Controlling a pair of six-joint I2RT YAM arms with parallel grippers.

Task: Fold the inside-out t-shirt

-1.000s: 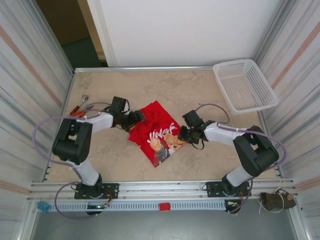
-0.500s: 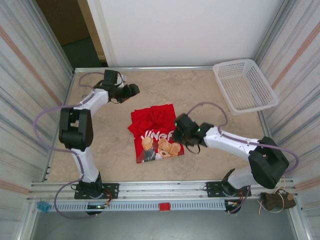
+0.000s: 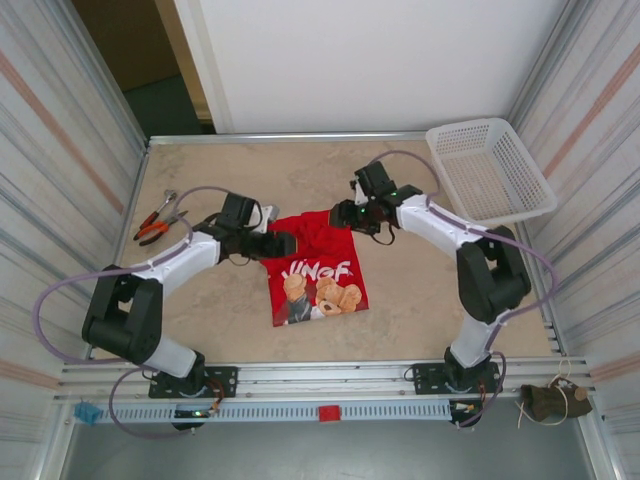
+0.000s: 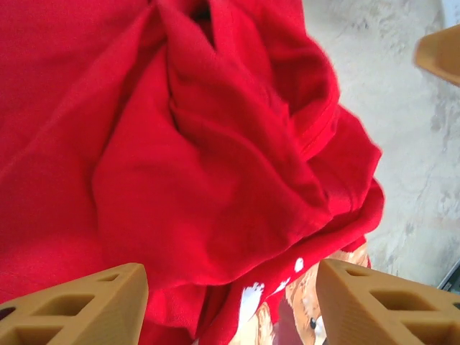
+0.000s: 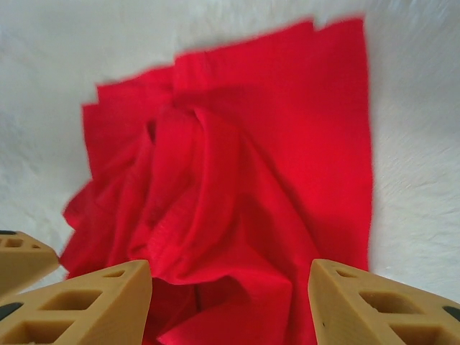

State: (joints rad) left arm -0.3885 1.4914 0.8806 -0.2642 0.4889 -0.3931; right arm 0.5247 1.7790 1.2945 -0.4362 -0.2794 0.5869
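Table (image 3: 200, 300): beige stone-look top, metal walls left and right.

Left arm (image 3: 175, 260): reaches from the near left base toward the middle. Right arm (image 3: 440, 225): reaches from the near right base up and in toward the far middle.

Basket (image 3: 445, 172): white plastic mesh, far right corner, well apart from the shirt.

T-shirt (image 3: 315, 265): bright red, lies on the table about mid-table, between the two claws. Near half is flat, with pale lettering and cartoon figures facing up. Far half is bunched in loose folds. The left wrist view has crumpled red folds (image 4: 180, 165) with a bit of print at the near edge. The right wrist view has the wrinkled far part (image 5: 237, 180), a straight edge on its right, bare table (image 5: 417, 108) around it, slightly blurred.

Left claw (image 3: 285, 243): at the shirt's left edge, beside the bunched part. In its wrist view the left claw (image 4: 228, 266) has its fingers spread wide, cloth right below, nothing pinched. Cannot tell if the tips touch the cloth.

Right claw (image 3: 342, 215): at the shirt's far right corner. In its wrist view the right claw (image 5: 228, 267) has its fingers wide apart above the shirt, holding nothing.

Pliers (image 3: 152, 225): red handles, far left by the wall, well apart from the shirt.
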